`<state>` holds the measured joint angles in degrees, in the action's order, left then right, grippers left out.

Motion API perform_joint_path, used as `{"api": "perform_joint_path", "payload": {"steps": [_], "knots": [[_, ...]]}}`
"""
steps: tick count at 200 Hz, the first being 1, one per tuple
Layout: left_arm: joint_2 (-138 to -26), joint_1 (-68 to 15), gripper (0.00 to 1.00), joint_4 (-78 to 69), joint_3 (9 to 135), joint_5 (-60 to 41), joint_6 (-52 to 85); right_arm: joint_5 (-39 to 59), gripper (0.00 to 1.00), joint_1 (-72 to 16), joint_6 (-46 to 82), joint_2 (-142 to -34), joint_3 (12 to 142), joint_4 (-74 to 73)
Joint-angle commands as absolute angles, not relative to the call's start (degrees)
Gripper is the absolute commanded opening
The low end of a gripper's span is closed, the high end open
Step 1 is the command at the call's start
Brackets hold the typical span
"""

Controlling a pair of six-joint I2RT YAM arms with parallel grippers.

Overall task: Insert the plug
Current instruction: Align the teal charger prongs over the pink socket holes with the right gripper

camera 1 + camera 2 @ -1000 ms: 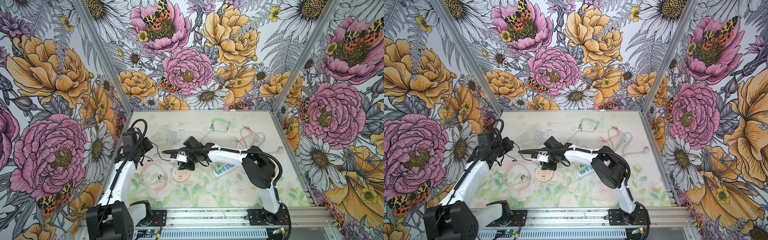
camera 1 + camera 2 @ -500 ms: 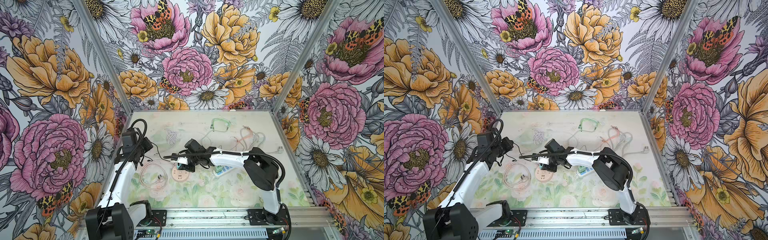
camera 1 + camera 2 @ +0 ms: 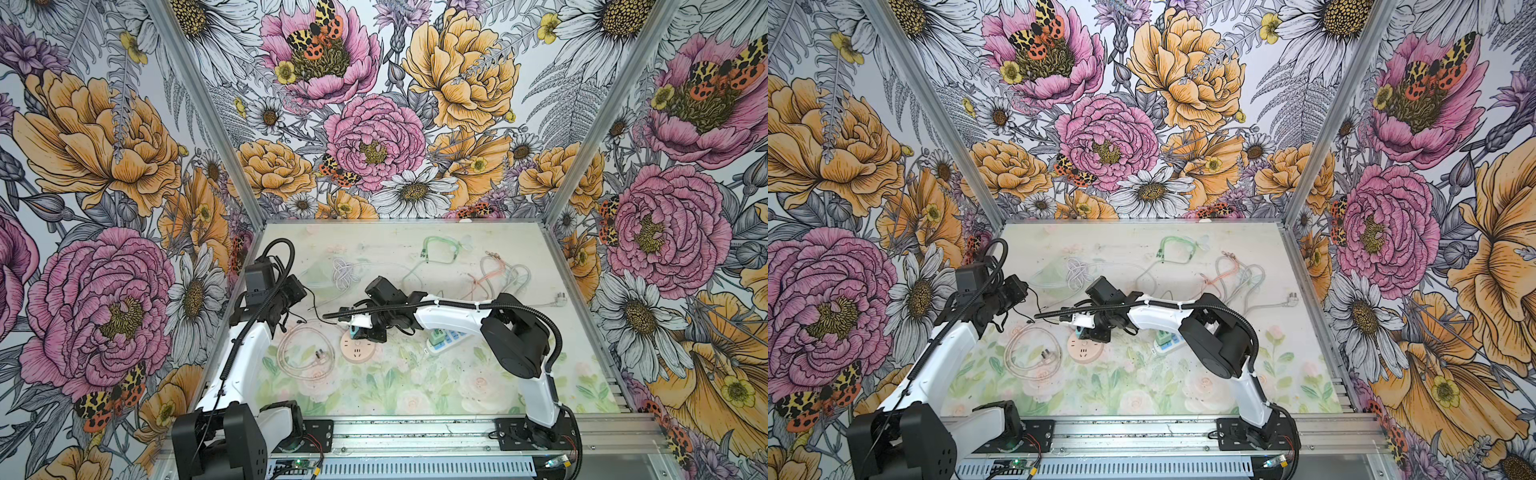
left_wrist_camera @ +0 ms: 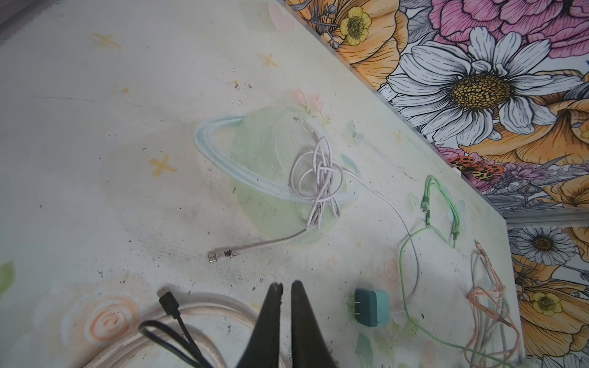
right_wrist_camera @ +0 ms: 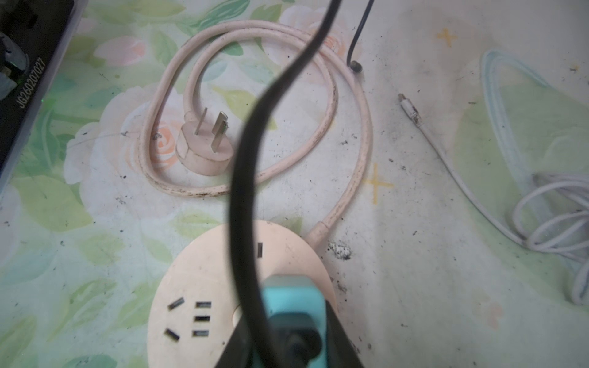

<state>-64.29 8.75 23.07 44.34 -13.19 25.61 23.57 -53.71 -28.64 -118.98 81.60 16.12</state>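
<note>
- My right hand (image 5: 287, 347) grips the teal plastic charger plug (image 5: 293, 299) over the round pink socket disc (image 5: 197, 270) on the counter (image 5: 414, 223) — seemingly to press straight down.
- My left hand (image 4: 286, 291) hangs pinched closed, empty — well aside.

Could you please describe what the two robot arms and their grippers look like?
Both the left arm and the right arm have white link shells and black joint housings. A black cable conduit runs along each, fastened with white ties on the right one. The left gripper has slim, black, tapering fingers; the right gripper is black too, with a white housing behind it.
</note>
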Motion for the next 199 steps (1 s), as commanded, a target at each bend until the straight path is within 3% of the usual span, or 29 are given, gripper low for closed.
{"api": "perform_joint_path", "payload": {"steps": [1, 161, 199], "knots": [[-64.4, 8.4, 0.11, 23.5, 44.2, -13.9, 26.2, 18.7, 0.07, -54.5, -30.5, -127.4, 77.1, 34.3], [-63.6, 8.1, 0.13, 24.8, 45.1, -14.3, 25.7, 13.4, 0.24, -54.4, -30.2, -125.3, 77.0, 35.4], [-63.5, 7.9, 0.13, 24.7, 45.1, -14.3, 25.8, 15.9, 0.28, -54.1, -30.9, -121.9, 76.3, 35.4]]}}
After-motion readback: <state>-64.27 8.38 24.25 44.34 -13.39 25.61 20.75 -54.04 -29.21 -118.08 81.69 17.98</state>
